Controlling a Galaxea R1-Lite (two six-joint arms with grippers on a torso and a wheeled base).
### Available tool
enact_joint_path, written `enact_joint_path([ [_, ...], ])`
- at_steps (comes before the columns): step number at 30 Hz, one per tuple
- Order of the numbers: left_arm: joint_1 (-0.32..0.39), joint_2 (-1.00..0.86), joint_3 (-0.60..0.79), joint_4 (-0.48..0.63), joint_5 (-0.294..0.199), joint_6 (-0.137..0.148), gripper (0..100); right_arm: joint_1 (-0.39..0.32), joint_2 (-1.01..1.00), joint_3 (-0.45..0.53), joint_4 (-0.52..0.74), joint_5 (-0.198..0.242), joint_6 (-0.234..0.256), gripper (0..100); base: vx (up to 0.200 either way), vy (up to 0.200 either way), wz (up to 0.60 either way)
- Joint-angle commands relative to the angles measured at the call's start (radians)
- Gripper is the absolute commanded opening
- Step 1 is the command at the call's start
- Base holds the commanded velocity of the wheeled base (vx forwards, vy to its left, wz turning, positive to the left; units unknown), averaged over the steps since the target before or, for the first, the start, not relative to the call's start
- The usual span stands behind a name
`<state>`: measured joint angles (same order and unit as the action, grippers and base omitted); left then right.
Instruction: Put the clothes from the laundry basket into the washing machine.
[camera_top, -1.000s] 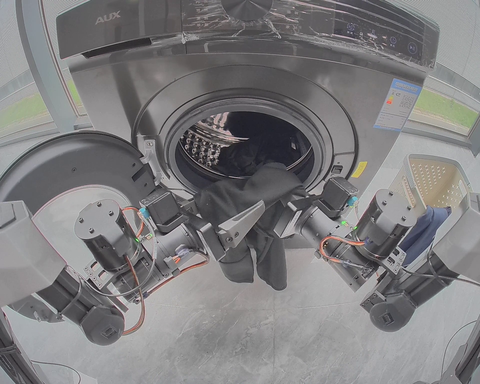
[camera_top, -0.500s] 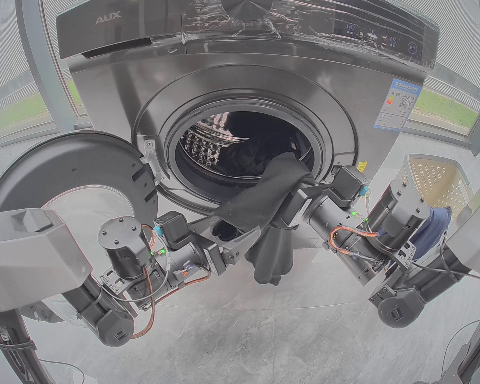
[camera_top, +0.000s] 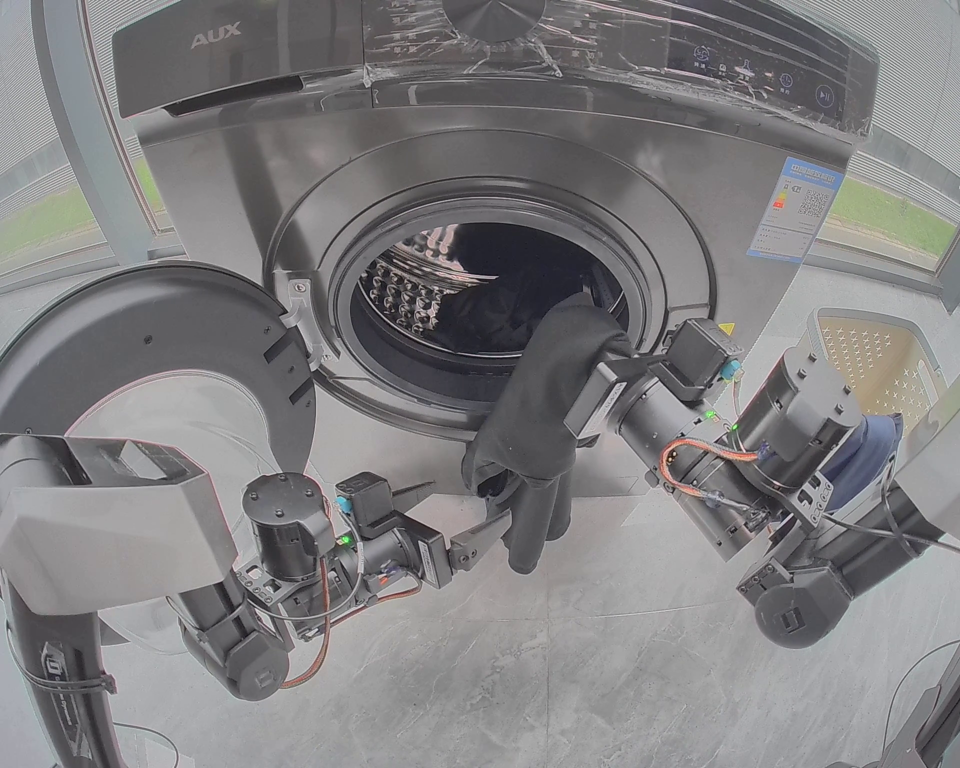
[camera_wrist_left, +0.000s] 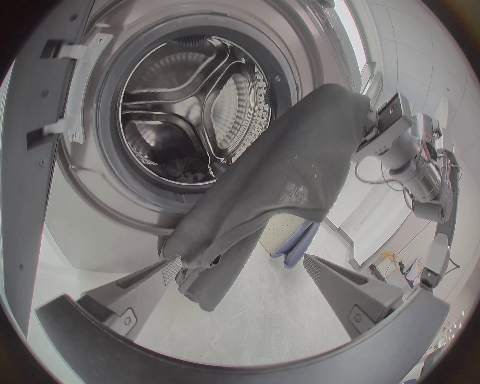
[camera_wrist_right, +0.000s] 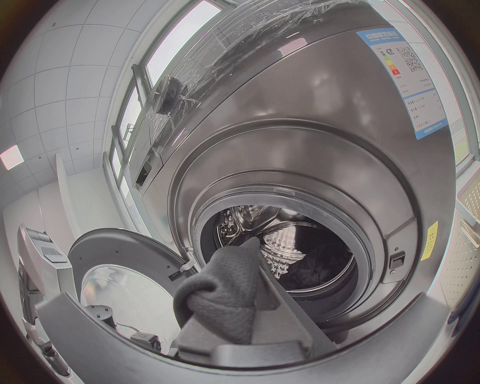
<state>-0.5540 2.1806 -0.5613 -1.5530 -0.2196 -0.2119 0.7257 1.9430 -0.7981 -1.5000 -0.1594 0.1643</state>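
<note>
Grey marbled floor (camera_top: 560, 670) below washing machine (camera_top: 240, 190)

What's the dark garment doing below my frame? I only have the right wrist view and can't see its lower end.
Observer: Most of the dark garment hangs outside the washing machine, down its front toward the floor. Just the top, over the right pincer, is up at the door opening.
Operator: Left arm?
Observer: The left pincer is low, beside the garment's hanging end, jaws open.
Operator: Anything left to load?
Observer: A blue garment lies in the laundry basket.
</note>
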Motion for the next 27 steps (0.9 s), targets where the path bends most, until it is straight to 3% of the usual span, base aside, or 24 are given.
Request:
enact_joint_path([
  [1,-0.006,0.053,-0.003,-0.002,0.0,0.002,100,0.0,0.007,-0.015,0.001,0.0,0.0,0,0.0,0.0,0.0],
  [8,0.002,0.12,-0.037,-0.002,0.0,0.034,100,0.0,0.005,-0.018,0.003,0.0,0.0,0,0.0,0.0,0.0],
  [12,0.006,0.194,-0.108,-0.004,0.009,0.077,100,0.0,-0.001,-0.013,0.004,0.0,0.0,0,0.0,0.0,0.0],
  [15,0.014,0.231,-0.154,-0.002,0.011,0.091,100,0.001,-0.001,-0.012,0.004,0.0,0.0,0,0.0,0.0,0.0],
  [27,0.092,0.36,-0.335,-0.001,0.022,0.089,100,0.012,0.002,-0.001,-0.002,0.0,0.003,0,0.0,0.0,0.0],
])
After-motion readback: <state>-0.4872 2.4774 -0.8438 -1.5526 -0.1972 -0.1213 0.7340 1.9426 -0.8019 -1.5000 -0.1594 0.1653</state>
